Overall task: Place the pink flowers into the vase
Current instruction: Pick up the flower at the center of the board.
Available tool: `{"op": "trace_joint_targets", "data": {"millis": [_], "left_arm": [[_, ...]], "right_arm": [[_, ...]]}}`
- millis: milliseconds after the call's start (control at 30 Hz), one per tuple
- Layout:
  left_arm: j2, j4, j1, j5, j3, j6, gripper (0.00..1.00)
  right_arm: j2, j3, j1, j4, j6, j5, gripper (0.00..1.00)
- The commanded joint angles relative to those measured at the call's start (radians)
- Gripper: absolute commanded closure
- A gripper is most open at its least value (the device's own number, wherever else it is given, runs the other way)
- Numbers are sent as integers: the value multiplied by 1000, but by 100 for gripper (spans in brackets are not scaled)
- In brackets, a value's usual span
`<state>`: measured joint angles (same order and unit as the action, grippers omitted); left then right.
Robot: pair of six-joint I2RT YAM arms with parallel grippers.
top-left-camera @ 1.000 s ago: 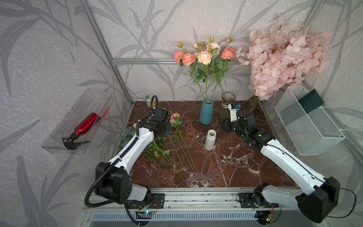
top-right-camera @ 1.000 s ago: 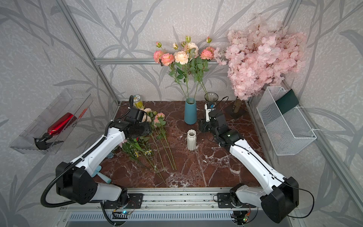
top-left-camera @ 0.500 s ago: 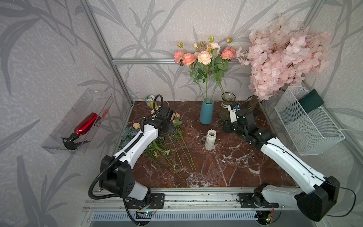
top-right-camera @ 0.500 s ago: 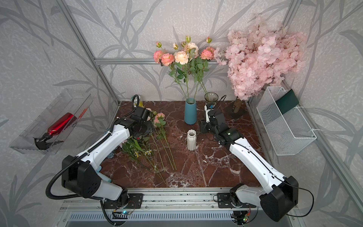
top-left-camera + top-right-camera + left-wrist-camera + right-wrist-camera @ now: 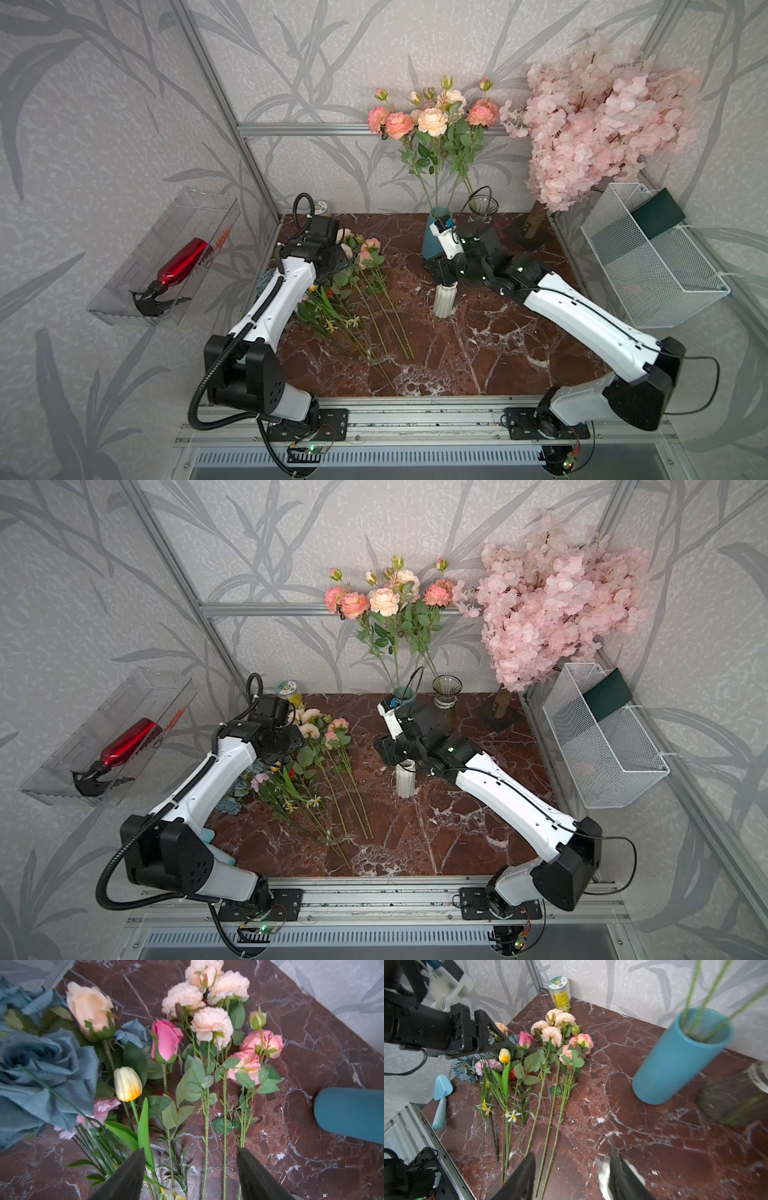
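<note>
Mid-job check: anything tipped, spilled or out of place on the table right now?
Nothing stands out. The blue vase stands upright with stems in it, the small white vase is upright too, and the loose pink flowers lie flat side by side on the table. No spill or breakage shows.

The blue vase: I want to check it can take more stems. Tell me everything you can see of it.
The blue vase is a matte teal cylinder, ceramic by its look, standing upright on the marble table near the back wall. Its open mouth holds three green stems of pink flowers, with room left.
</note>
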<state>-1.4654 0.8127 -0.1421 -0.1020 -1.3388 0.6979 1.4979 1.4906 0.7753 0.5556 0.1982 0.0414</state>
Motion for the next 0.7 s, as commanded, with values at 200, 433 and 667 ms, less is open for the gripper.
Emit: {"op": "trace_joint_targets", "data": {"millis": [200, 433, 667], "left_arm": [[121, 75, 41, 26, 8, -75, 29], [181, 31, 45, 8, 83, -141, 29], [196, 32, 56, 7, 104, -176, 29]], "right_arm": [[365, 215, 114, 90, 12, 13, 48], [626, 419, 159, 125, 20, -23, 52], [853, 649, 163, 158, 44, -66, 64]]}}
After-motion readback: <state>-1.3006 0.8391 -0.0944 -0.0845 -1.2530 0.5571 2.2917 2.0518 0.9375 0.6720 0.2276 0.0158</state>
